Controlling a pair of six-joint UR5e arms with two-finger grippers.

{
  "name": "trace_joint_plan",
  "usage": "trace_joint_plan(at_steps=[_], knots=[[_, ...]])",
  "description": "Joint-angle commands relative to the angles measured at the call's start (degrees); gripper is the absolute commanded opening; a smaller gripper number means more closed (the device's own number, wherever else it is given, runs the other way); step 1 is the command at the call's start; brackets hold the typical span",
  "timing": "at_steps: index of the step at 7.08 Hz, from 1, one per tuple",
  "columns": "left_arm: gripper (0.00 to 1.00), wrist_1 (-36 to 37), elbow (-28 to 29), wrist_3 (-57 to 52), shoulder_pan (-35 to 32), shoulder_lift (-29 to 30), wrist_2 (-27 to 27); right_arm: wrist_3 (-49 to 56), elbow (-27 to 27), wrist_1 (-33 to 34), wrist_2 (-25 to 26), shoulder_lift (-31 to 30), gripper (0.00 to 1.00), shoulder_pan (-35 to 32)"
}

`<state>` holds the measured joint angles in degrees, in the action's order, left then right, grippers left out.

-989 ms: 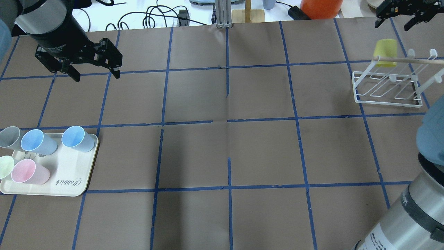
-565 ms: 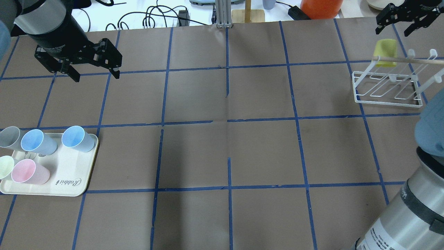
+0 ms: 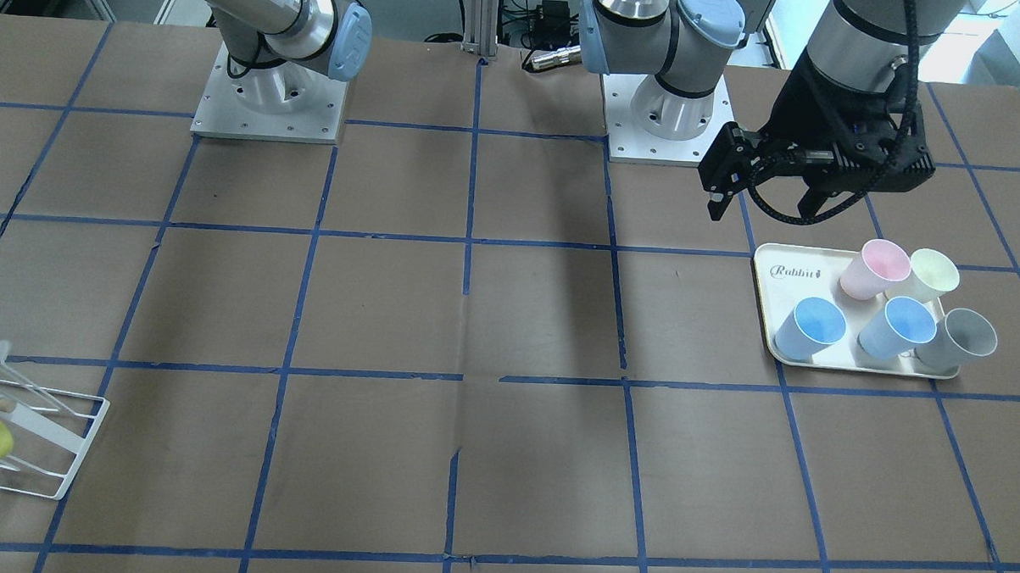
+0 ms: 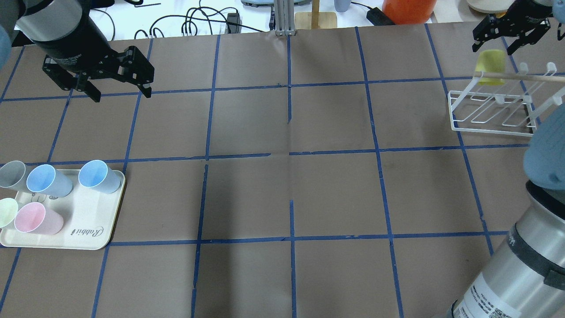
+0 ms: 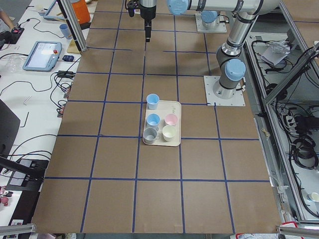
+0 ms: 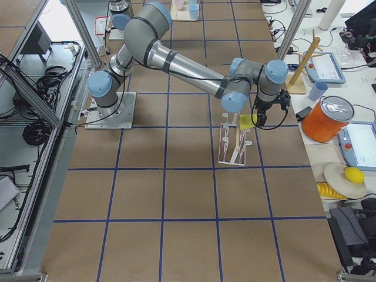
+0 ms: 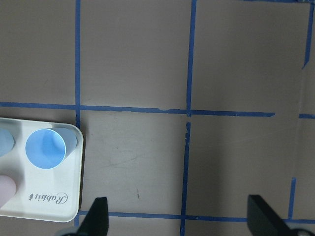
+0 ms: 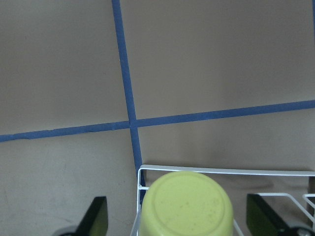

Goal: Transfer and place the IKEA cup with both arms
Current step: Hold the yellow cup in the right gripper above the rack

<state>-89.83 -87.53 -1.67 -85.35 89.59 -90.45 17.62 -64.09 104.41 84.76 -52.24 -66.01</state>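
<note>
While the yellow cup (image 4: pixel 491 64) sits upside down on the white rack (image 4: pixel 490 128), left pincer (image 4: pixel 121 96) and right pincer (image 4: pixel 495 43) gape wide, empty.
Tray (image 4: pixel 84 207) says "Rabbit"; the right pincer has come closer to the cup.

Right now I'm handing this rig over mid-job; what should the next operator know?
Left gripper: open, empty, over bare table beyond the tray.
Right gripper: open, empty, above the IKEA cup, jaws wide either side, not touching.
IKEA cup: upside down on the white rack at the table's right end.
Done: nothing gripped yet.
To do: probably grasp the cup, pass it to the left gripper, place it.
</note>
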Motion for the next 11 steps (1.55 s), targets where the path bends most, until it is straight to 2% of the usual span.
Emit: trace_joint_plan(at_steps=[1, 8, 9, 11], knots=[[1.00, 0.00, 0.17, 0.00, 0.00, -0.02, 0.18, -0.04, -0.07, 0.01, 0.14, 0.47, 1.00, 0.00], [1.00, 0.00, -0.45, 0.00, 0.36, -0.64, -0.08, -0.13, -0.07, 0.71, 0.15, 1.61, 1.00, 0.00], [1.00, 0.00, -0.45, -0.09, 0.27, -0.73, -0.08, -0.13, 0.02, 0.45, 0.15, 1.53, 0.88, 0.00], [1.00, 0.00, -0.27, 0.00, 0.27, -0.55, 0.10, -0.13, -0.33, -1.30, 0.32, 1.52, 0.86, 0.00]])
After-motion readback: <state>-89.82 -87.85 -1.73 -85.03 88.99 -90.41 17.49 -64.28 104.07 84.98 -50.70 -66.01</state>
